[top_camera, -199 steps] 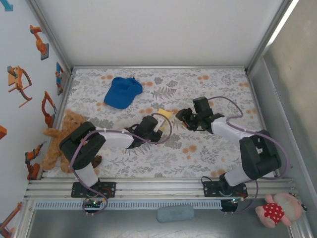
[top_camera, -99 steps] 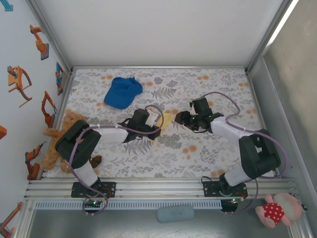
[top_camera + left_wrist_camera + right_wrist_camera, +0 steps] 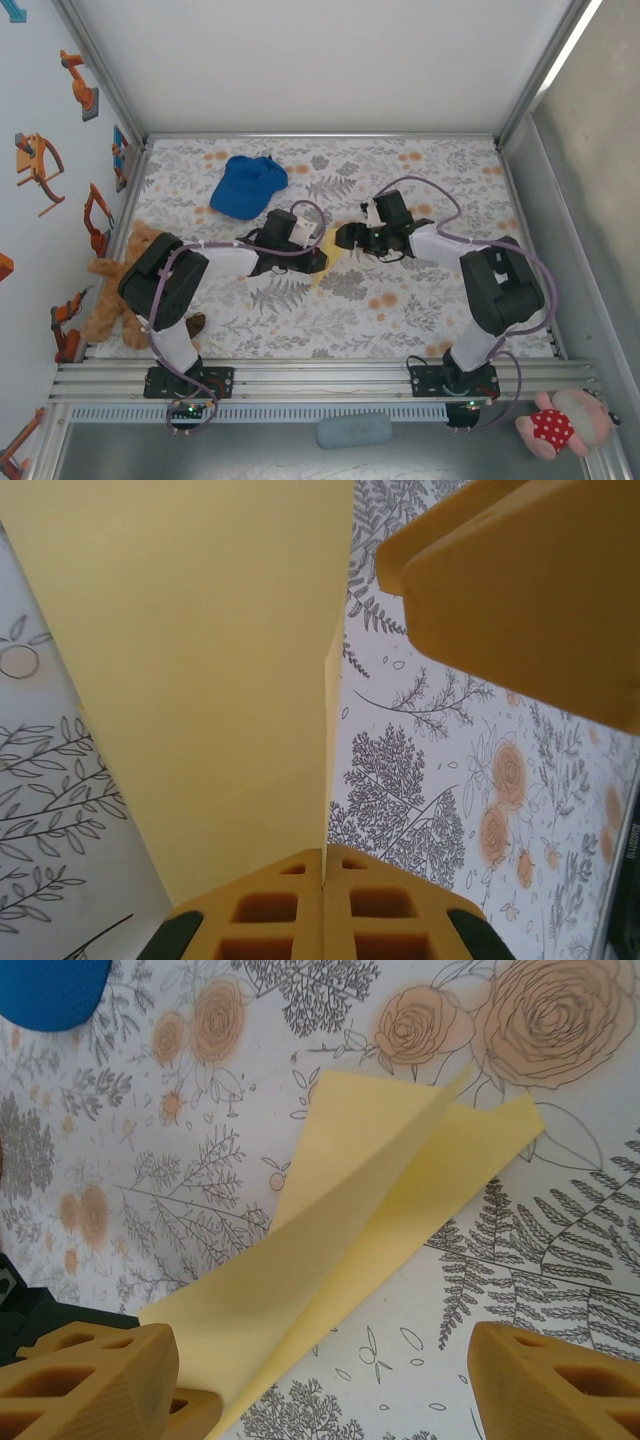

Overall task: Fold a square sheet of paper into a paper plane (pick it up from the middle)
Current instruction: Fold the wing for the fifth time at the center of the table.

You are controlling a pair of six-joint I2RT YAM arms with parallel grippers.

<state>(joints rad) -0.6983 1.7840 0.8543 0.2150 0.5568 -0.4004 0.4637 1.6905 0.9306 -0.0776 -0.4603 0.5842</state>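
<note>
The thin folded yellow paper sheet was pinched by the clenched left gripper; the right gripper was spread, released, at its three o'clock.

the paper lies near the centre of the worktop, between the two hands. the left hand sits at its left side and pinches one edge. the right hand stands just beside its right side, both fingers open beside the paper's far right part. the cap lies behind and left of the paper, well apart. a teddy bear lies at the worktop's left edge. a plush toy lies off the worktop at the near right corner.
</note>
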